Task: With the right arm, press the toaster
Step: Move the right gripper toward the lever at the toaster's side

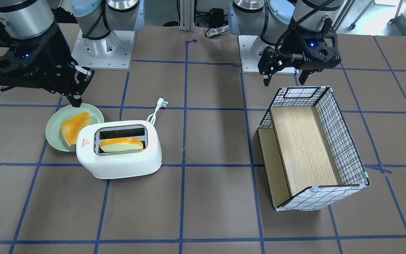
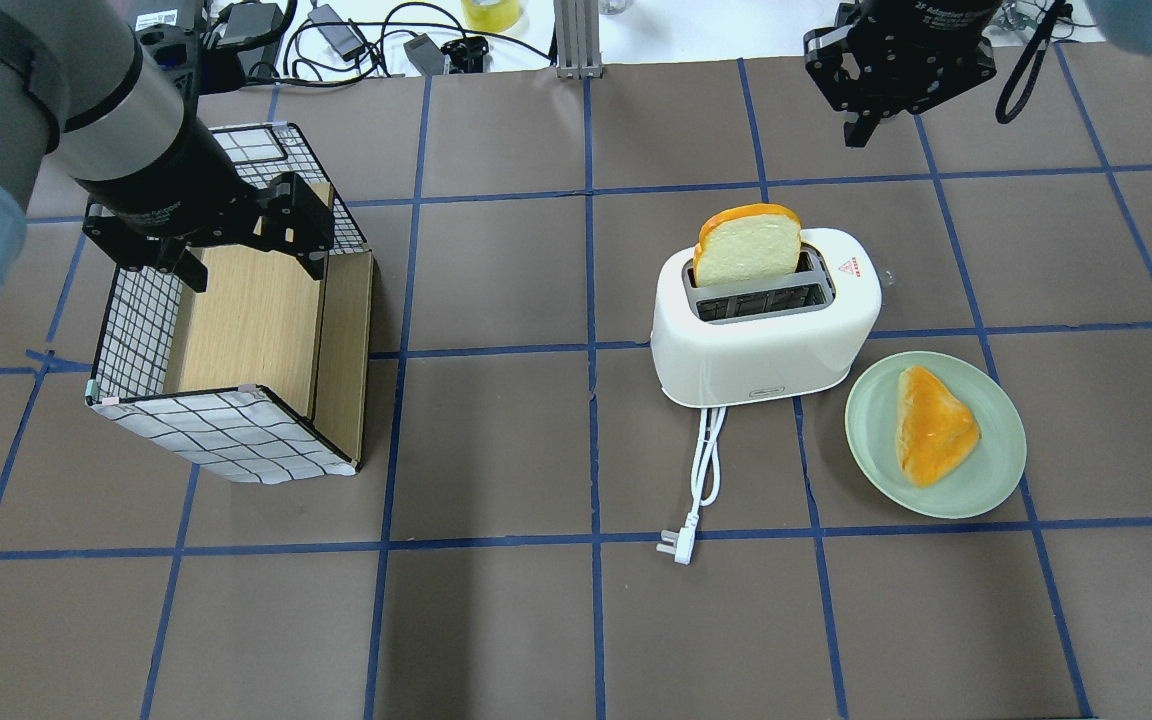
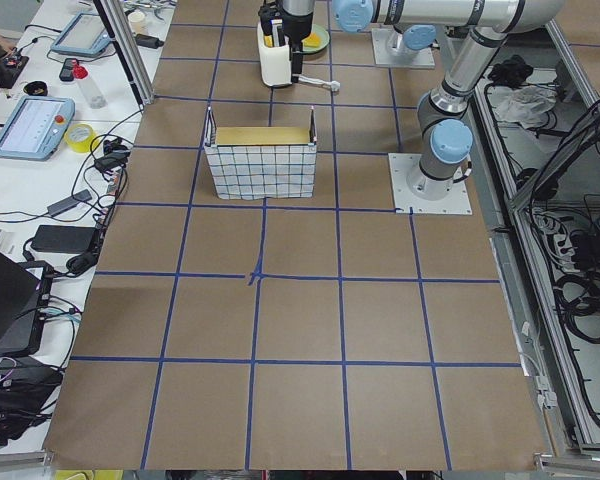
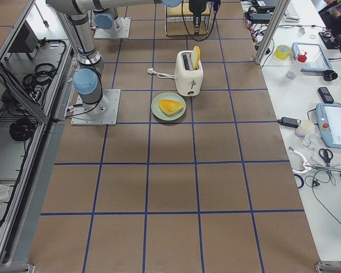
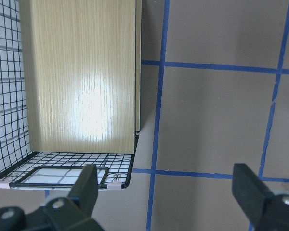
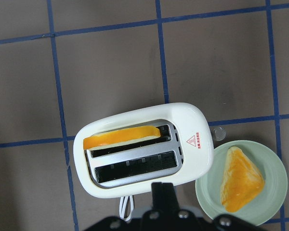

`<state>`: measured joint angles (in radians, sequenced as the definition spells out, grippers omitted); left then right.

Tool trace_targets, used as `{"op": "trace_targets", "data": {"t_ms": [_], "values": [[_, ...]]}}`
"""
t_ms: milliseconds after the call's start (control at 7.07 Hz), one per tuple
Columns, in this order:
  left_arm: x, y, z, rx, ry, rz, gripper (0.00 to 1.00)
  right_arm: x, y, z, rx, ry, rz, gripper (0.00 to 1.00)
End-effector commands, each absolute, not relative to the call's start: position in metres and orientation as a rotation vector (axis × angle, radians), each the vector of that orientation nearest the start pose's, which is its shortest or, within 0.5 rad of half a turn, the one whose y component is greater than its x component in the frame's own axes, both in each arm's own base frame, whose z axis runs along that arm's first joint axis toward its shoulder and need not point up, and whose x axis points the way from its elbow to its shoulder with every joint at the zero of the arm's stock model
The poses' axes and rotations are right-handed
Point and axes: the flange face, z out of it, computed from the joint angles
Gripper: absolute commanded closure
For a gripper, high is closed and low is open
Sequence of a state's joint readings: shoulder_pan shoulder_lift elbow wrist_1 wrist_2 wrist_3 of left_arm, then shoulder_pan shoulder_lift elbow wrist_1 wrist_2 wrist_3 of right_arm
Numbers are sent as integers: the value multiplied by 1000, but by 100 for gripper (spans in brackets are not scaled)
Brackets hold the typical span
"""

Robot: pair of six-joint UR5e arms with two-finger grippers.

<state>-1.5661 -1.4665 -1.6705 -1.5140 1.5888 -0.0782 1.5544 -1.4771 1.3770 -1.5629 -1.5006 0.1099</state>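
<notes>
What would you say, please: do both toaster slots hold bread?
No, only one slice stands in the toaster; its other slot is empty.

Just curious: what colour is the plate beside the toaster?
Pale green plate, clearest in the overhead view.

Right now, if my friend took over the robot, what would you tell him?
Right gripper: shut, empty, hanging above the toaster, not touching it.
Left gripper: open, empty, over the grid box.
The toaster stands beside the green plate, with one bread slice sticking high out of a slot.
Done: nothing pressed yet.
Left: lower the right arm and press the toaster, probably at the silver knob on its end.
</notes>
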Motion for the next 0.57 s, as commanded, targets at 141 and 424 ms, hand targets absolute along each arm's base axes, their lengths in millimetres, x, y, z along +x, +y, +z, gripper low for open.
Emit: {"op": "trace_targets", "data": {"t_ms": [141, 424], "values": [[-129, -454, 494, -130, 3121, -97, 0, 40, -565, 528, 263, 2907, -143, 100], [-129, -454, 494, -130, 3121, -97, 0, -27, -575, 492, 241, 2787, -58, 100]]}}
